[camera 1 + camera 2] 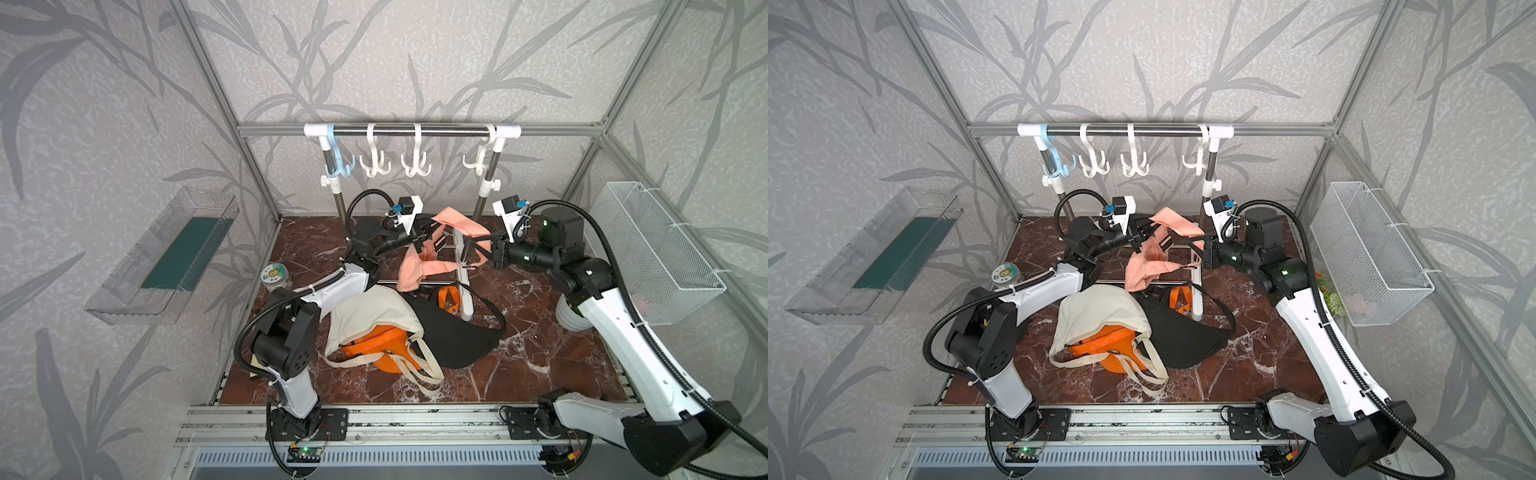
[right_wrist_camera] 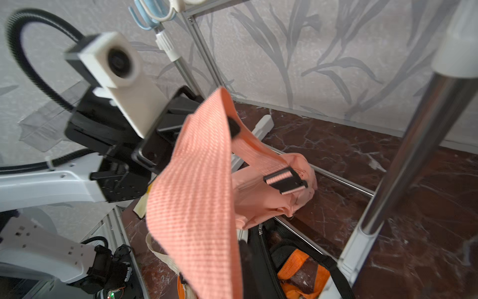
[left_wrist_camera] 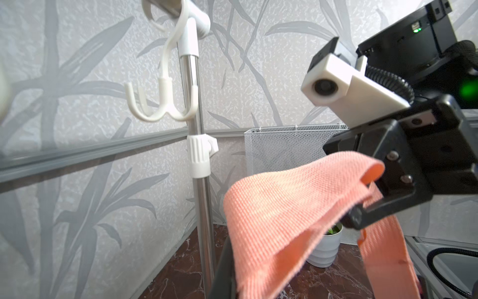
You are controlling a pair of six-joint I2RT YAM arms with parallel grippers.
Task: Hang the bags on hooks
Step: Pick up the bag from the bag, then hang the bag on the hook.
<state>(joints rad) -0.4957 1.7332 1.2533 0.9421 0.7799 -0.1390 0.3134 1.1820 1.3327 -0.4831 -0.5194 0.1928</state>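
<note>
1. Nearest the front edge, a cream bag (image 1: 365, 316) lies on the marble floor (image 1: 519, 374) over an orange bag (image 1: 382, 349), with a black bag (image 1: 453, 332) touching its side (all three heaped together).
2. Behind the heap, the pink bag (image 1: 415, 270) sags with its body hanging in the air above the low bar of the rack (image 1: 465, 266), while its wide strap (image 1: 459, 224) is lifted and stretched between the two arms.
3. The left gripper (image 1: 422, 237) is clamped on the strap at one end; the right wrist view shows a dark fingertip (image 2: 233, 126) pressing on the webbing.
4. The right gripper (image 1: 478, 245) is clamped on the strap's other end (seen close in the left wrist view (image 3: 362, 207), with the strap folded over its lower finger).
5. Farther back and higher, four hooks hang from the rack's top rail: one blue hook (image 1: 338, 162) and three white, the nearest to the strap being the white hook (image 1: 478, 160) by the right post. The strap hangs below them, on none.
</note>
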